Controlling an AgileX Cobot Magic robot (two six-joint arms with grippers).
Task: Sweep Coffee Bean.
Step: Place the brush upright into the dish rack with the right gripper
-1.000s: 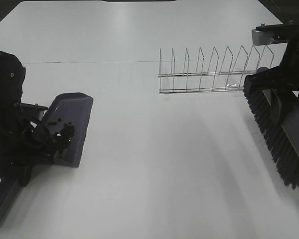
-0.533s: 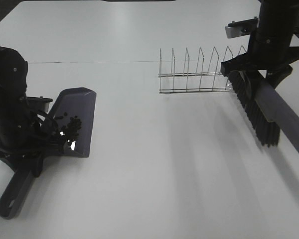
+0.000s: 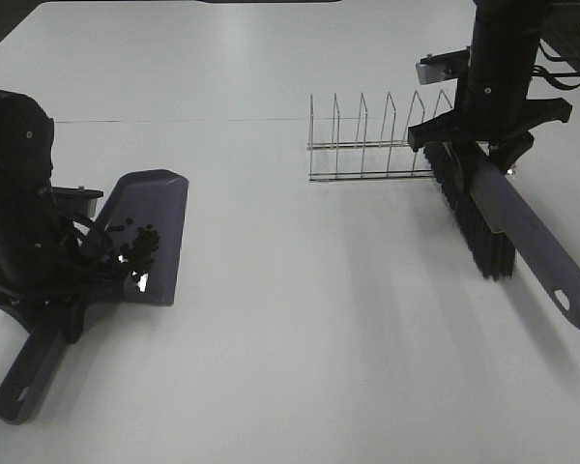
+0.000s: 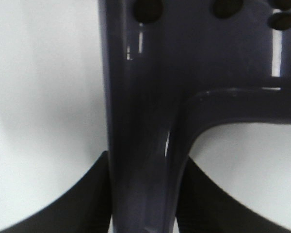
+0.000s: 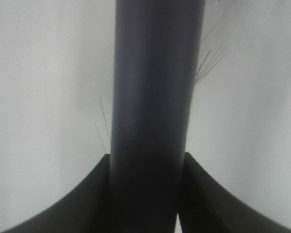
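Exterior high view: the coffee bean pile (image 3: 140,247) sits in the dustpan (image 3: 159,198), back by its handle. Your left gripper (image 4: 143,194) squeezes that handle, your right gripper (image 5: 145,194) the brush (image 3: 483,208). Tip the dustpan (even a little) and beans spill.

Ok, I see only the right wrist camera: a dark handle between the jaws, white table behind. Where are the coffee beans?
Observer: The coffee beans lie in the dustpan, at the left side of the table, far from your brush.
Operator: Is the dustpan held?
Observer: Yes, the left gripper is shut on its handle.
Operator: What stands near my bristles?
Observer: A wire rack. The far end of the bristles overlaps its right end in the high view. Contact I cannot tell.
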